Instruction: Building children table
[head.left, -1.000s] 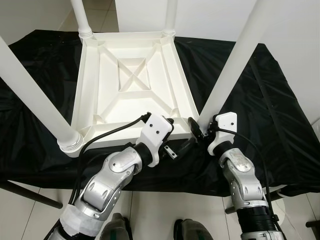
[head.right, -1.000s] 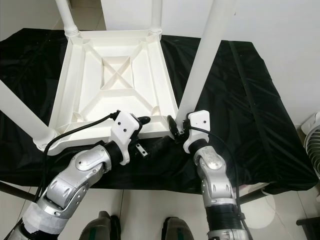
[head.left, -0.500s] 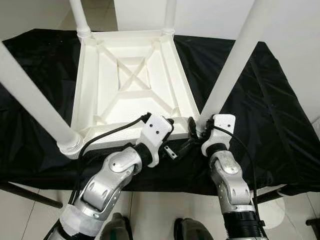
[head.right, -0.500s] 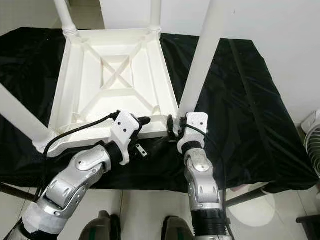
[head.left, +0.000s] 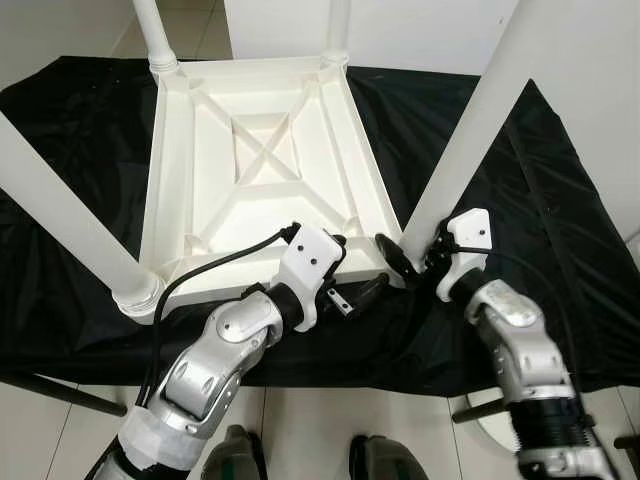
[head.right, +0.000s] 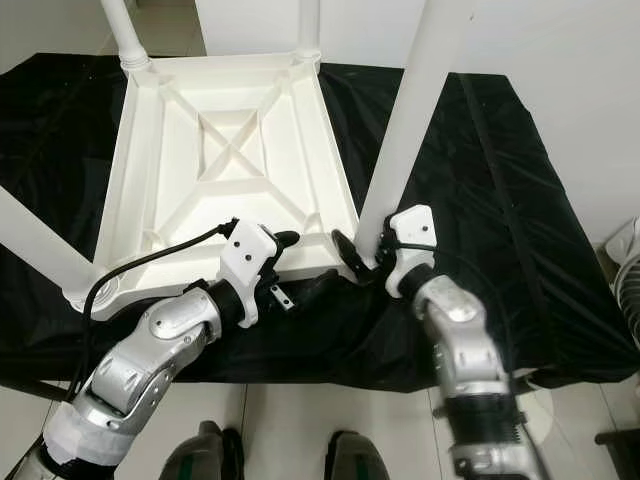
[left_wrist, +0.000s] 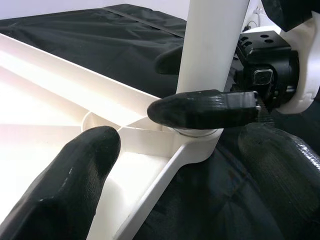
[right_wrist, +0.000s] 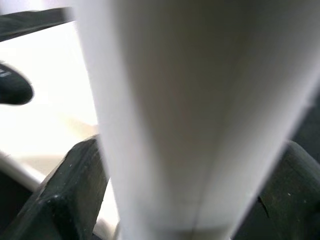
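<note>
White plastic table (head.left: 262, 160) lies upside down on the black cloth (head.left: 560, 230). Right gripper (head.left: 412, 258) clamps the near-right leg (head.left: 470, 130) at its base; left gripper (head.left: 352, 268) straddles the frame's near edge, fingers spread.

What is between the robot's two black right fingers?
In the right wrist view, the white table leg stands between the right gripper's fingers, which close around it near the tabletop corner.

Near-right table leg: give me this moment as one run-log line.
stage: leg fitting | right gripper: jaws around table leg at its base | left gripper: jaws astride tabletop rim, by that corner | tabletop upside down on black cloth
</note>
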